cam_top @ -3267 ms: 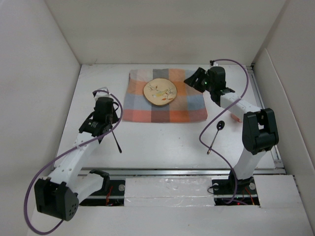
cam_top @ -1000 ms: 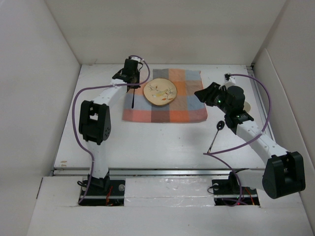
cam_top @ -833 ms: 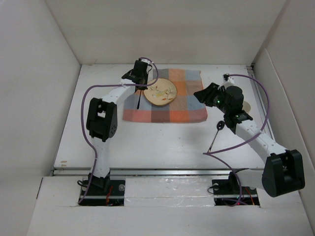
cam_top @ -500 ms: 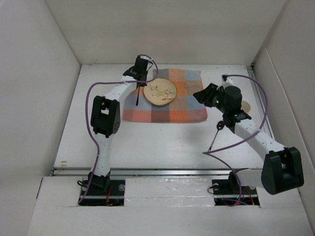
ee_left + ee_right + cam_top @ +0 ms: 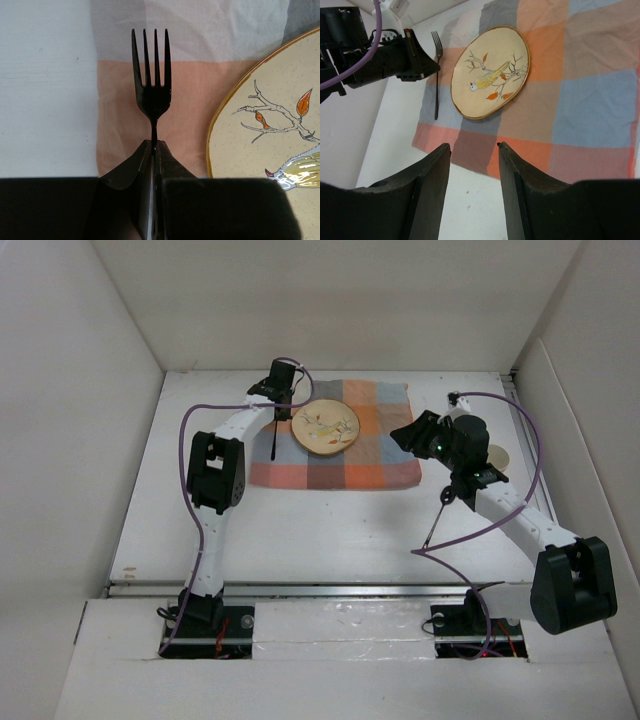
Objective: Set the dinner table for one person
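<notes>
Well, fork (image 5: pixel 154 85) between left fingers (image 5: pixel 127 172).

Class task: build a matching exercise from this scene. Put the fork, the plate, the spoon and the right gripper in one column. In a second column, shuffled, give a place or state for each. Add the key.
Column A
1. fork
2. plate
3. spoon
4. right gripper

Column B
a. lies on the bare dinner table
b. open, holding nothing
c. sits on the checkered cloth
d. clamped in the left gripper

Pairs: 1-d, 2-c, 3-a, 4-b
</notes>
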Controlling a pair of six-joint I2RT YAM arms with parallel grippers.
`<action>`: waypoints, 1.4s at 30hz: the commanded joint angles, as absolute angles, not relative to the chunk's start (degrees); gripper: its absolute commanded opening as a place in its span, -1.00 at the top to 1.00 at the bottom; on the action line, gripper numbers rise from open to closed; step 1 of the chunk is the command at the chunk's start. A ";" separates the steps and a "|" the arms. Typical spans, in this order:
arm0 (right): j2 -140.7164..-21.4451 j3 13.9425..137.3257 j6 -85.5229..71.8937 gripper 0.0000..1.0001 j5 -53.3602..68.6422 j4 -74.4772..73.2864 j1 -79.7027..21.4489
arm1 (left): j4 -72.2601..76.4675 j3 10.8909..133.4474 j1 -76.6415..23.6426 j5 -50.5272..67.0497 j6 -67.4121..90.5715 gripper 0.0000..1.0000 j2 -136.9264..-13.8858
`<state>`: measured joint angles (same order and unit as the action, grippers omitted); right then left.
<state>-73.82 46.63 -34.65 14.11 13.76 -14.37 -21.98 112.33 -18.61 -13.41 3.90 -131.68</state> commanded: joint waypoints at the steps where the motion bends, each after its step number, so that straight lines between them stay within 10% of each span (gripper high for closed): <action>1: -73.83 47.81 -33.31 0.02 12.83 16.17 -14.94 | -22.41 115.40 -18.46 -12.57 4.31 1.00 -132.18; 10: -74.88 48.25 -33.05 0.01 12.74 16.08 -15.47 | -22.15 116.46 -18.46 -13.27 4.83 1.00 -134.30; 23: -74.18 48.34 -32.34 0.00 11.52 15.21 -16.00 | -21.71 116.01 -17.93 -12.48 6.85 0.18 -128.08; 28: -71.46 47.64 -32.34 0.78 8.35 14.42 -17.05 | -21.71 115.49 -20.11 -12.56 8.52 0.14 -119.55; 31: -69.70 47.55 -32.52 1.00 4.84 11.53 -17.05 | -21.10 110.67 -22.32 -12.66 9.66 0.29 -110.24; 35: -63.40 44.57 -32.78 1.00 -5.42 1.53 -17.67 | -17.07 95.48 -29.24 -9.07 12.56 1.00 -89.11; 42: -49.25 31.83 -38.40 1.00 -15.20 -14.05 -17.14 | -11.86 61.39 -32.26 4.04 20.21 1.00 -55.66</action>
<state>-53.12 34.63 -35.40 -8.60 -4.38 -17.30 -12.14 70.30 -33.95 -1.69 15.59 -60.49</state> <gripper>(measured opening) 0.010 0.003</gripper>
